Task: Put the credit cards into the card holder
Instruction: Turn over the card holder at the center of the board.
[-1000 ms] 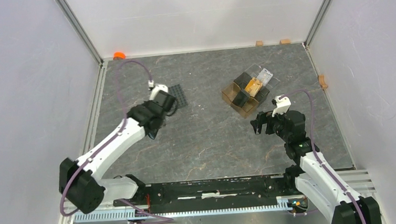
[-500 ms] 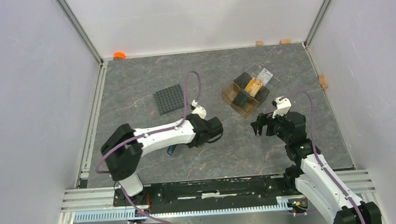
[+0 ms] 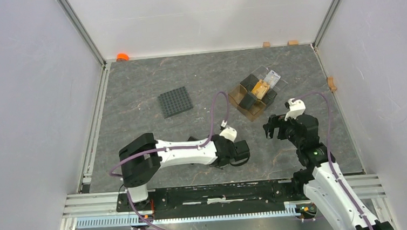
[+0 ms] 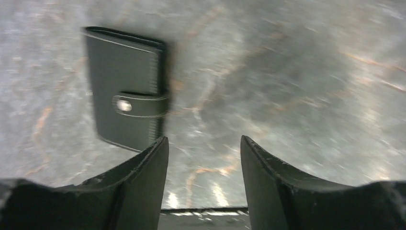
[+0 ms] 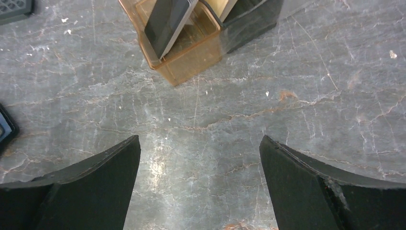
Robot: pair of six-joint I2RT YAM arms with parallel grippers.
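Left wrist view, blurred: left gripper [image 4: 203,139] released, card holder [image 4: 123,72] at ten o'clock, seemingly closed. The right gripper [image 5: 199,137] likewise released, brown compartment box [image 5: 191,67] at twelve o'clock.

The grey veined stone table [image 3: 204,77] carries a black gridded mat [image 3: 175,102] at ten o'clock from its centre and a brown translucent compartment box [image 3: 238,95] at one o'clock. A closed black card holder [image 4: 127,88] lies flat on the stone, its strap snapped shut.
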